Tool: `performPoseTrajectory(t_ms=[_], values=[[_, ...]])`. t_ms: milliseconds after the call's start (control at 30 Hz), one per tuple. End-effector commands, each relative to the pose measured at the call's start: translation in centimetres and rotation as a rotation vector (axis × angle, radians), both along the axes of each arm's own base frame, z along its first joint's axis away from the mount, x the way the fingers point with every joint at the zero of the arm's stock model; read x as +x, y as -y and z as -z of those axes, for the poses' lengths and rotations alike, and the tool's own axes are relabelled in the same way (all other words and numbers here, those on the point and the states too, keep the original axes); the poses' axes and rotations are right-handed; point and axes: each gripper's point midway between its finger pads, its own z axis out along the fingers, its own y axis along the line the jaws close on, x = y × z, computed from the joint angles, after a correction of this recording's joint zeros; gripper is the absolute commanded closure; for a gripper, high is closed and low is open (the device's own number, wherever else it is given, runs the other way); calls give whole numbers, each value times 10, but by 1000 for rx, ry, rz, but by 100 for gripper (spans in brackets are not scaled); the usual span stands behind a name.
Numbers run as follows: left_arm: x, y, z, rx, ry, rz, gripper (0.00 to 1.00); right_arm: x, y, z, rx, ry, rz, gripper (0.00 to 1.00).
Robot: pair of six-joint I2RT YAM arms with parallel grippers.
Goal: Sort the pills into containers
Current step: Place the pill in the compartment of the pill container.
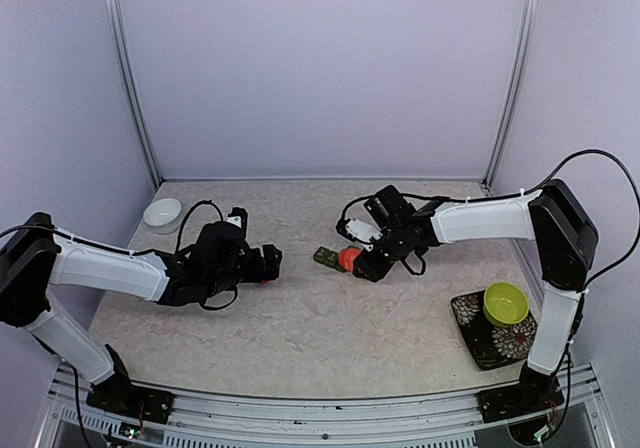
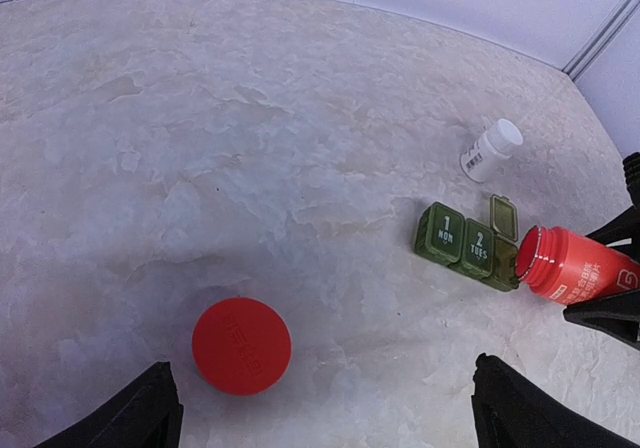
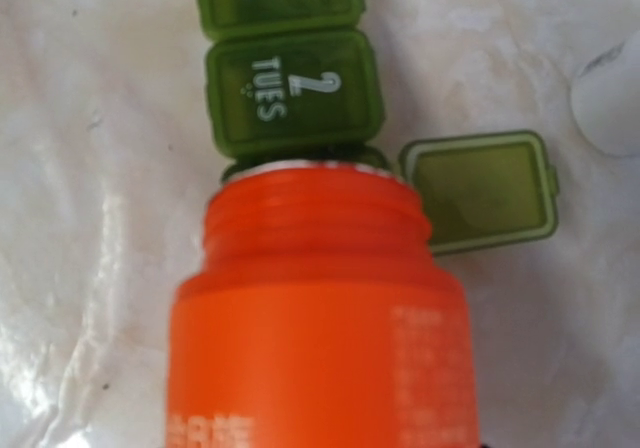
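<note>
The containers, a dark green pill box [image 2: 458, 238] [image 1: 325, 257] [image 3: 291, 96], lie mid-table with the "1 MON" and "2 TUES" lids shut and the third lid [image 3: 482, 190] flipped open. My right gripper [image 1: 364, 262] is shut on an uncapped red-orange bottle [image 3: 320, 318] [image 2: 572, 265], tipped on its side with its mouth right over the open third compartment. No pills show in any view. My left gripper [image 2: 325, 420] [image 1: 266, 263] hovers open low over the table, and the bottle's red cap [image 2: 241, 346] lies flat between its fingers, nearer the left one.
A small white bottle [image 2: 491, 150] stands upright just beyond the pill box. A white bowl [image 1: 162, 214] sits at the far left. A lime-green bowl [image 1: 505, 303] stands on a dark flowered mat [image 1: 468, 318] near the right arm's base.
</note>
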Motion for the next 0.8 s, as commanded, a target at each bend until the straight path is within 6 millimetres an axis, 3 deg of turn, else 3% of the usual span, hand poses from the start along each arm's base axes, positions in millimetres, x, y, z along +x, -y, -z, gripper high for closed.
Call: performPoseTrajectory(t_ms=[0, 767], values=[[0, 3, -4, -17, 13, 8, 1, 0, -5, -3, -23, 2, -15, 75], [-1, 6, 0, -21, 4, 15, 1, 0, -5, 2, -77, -39, -31, 73]])
